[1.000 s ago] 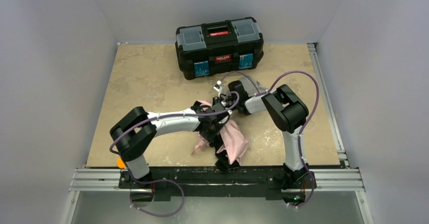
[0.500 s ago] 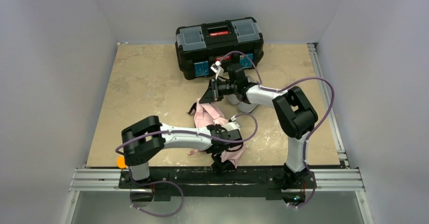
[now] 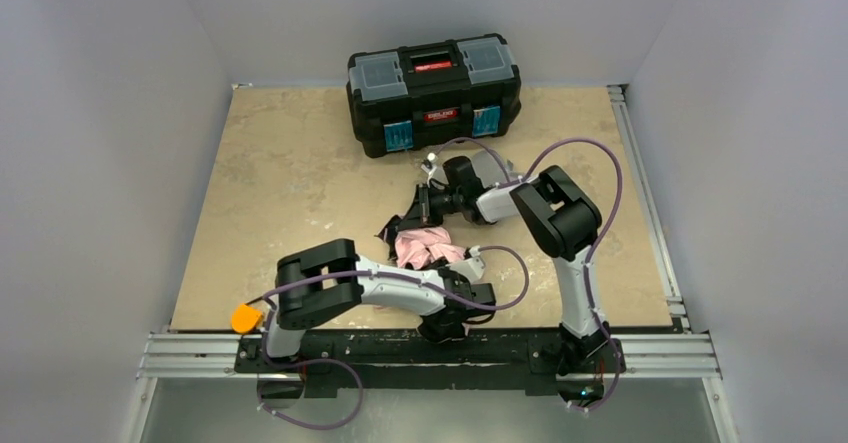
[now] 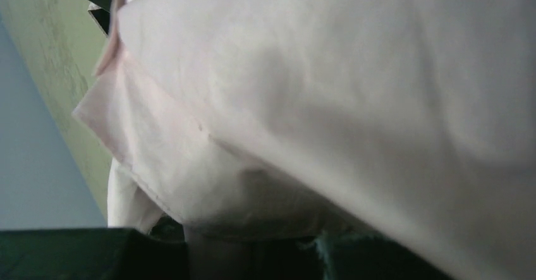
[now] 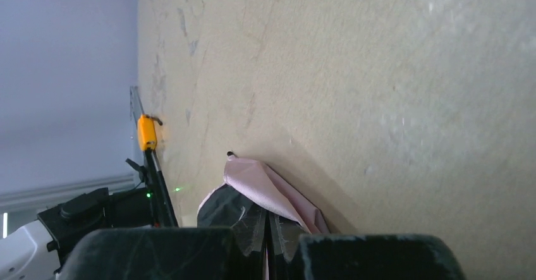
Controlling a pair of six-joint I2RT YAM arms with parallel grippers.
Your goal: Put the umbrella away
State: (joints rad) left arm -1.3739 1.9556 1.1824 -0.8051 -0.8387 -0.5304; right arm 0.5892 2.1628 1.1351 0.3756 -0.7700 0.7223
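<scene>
The umbrella [image 3: 425, 248] lies on the table [image 3: 280, 163] in the lower middle of the overhead view. Its pale pink cloth is bunched into a loose heap, and black ribs or struts poke out at the upper left of the heap. It is neither wrapped tight nor stowed.

The right gripper [image 3: 425, 203] sits just above the heap, at its far end. In the right wrist view its fingers [image 5: 256, 226] are pressed together at the bottom centre. A fold of the pink cloth [image 5: 259, 182] is pinched between them, so it has hold of the umbrella.

The left gripper [image 3: 458, 303] is low in the frame, at the heap's near end by the front rail. Its own camera shows mostly pink cloth [image 4: 316, 103] right up against the lens. The fingers are hidden there and too small to read from above, so I cannot tell whether they are apart or closed.

A black toolbox [image 3: 435, 88] stands at the top centre of the overhead view, well apart from the umbrella, with its lid down. A small orange object [image 3: 245, 317] sits at the lower left by the table's front corner.

My judgement is that the task is partway at best. The canopy looks collapsed and gathered between the two arms. The cloth has yet to be drawn in neatly and fastened, and the bundle has yet to go wherever it belongs. That may be the toolbox, which would first need opening.
</scene>
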